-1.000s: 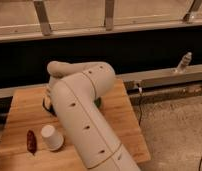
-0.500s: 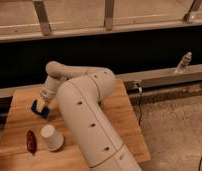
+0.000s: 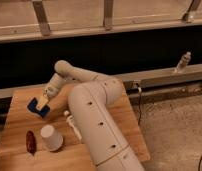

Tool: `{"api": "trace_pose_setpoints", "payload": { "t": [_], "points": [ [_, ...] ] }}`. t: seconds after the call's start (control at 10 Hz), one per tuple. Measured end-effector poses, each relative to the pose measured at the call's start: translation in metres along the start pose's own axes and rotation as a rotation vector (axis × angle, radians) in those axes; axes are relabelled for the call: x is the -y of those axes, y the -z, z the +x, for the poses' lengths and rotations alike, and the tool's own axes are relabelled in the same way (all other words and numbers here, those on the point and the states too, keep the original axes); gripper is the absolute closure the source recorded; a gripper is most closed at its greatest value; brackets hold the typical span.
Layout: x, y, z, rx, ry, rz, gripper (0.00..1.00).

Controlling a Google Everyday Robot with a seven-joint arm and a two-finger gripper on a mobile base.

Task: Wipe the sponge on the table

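- Sponge (image 3: 34,106) sits near the back-left corner of the table (image 3: 16,120). We see it turned cornerwise, with one corner aimed toward the front edge.
- It looks oblong, its long axis running from back-left to front-right, but we cannot tell whether it presses on the wood.
- The gripper (image 3: 42,103) is at its middle, fingers closed tight on the sponge and covering part of it.
- The arm (image 3: 96,117) hides the table's middle and much of its right side.
- Toward the front-left corner we see a white cup (image 3: 51,138), a dark red chili (image 3: 30,142) just left of it, and a small white bottle (image 3: 72,125) lying by the arm, its shape hard to make out.
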Motion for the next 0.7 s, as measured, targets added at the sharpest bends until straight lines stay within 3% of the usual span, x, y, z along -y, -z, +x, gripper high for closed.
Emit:
{"api": "trace_pose_setpoints", "payload": {
  "t": [0.1,0.2,0.3,0.6,0.7],
  "points": [
    [-0.01,0.003,-0.004,-0.009,0.06,-0.025,1.0],
    [-0.013,0.006,-0.004,-0.016,0.072,-0.025,1.0],
    [-0.013,0.004,-0.004,-0.036,0.065,-0.001,1.0],
    [0.004,-0.015,0.007,-0.161,-0.019,0.148,1.0],
    [0.016,-0.02,0.018,-0.195,-0.049,0.244,1.0]
  ]
}}
